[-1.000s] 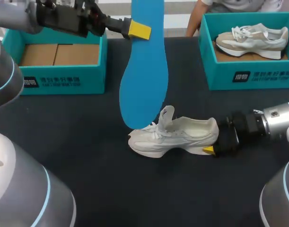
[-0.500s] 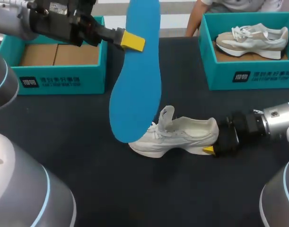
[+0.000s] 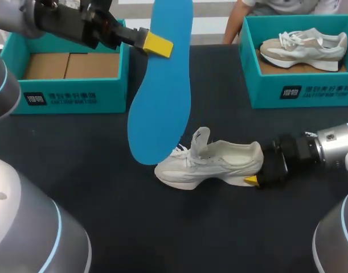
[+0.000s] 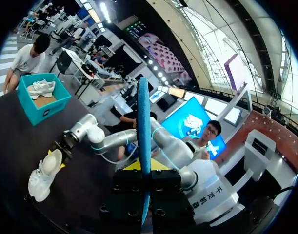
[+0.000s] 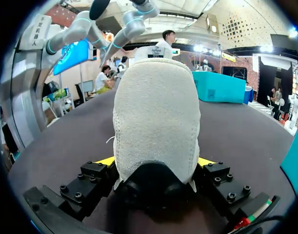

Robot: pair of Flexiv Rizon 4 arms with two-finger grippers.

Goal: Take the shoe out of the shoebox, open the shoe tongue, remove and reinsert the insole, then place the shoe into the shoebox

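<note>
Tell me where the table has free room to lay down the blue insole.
Bare table lies before the left shoebox, left of the white shoe, and between shoe and right shoebox. The right gripper crowds the shoe's heel.

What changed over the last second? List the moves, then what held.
The left hand, shut on the blue insole, shifted a little toward its own side. The insole's lower end swung the same way, hanging above the table beside the white shoe. Unchanged: the right hand stays shut on the shoe's heel, and the shoe has not moved.
</note>
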